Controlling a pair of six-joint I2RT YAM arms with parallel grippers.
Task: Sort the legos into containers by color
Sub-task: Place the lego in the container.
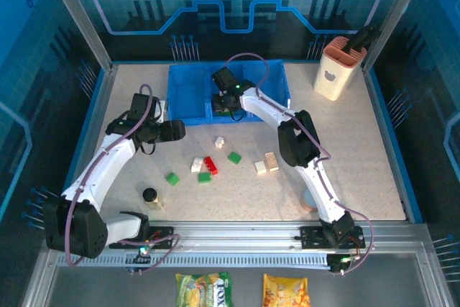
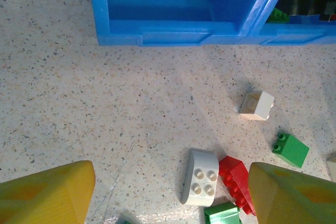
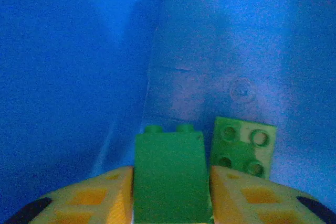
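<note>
Green lego (image 3: 168, 161) clamped in right gripper (image 3: 170, 184) inside blue tray (image 3: 79, 77); left gripper (image 2: 170, 187) spread wide.

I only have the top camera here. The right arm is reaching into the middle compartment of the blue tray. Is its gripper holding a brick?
Observer: Yes. On the right wrist camera, the right gripper is shut on a green brick.
Operator: Is anything already in that compartment?
Observer: A second green brick lies on the floor of the blue tray, just right of the held one.
Operator: And the left gripper?
Observer: On the left wrist camera, the left gripper is open and empty. A white brick and a red brick touch each other in view between its fingers.
</note>
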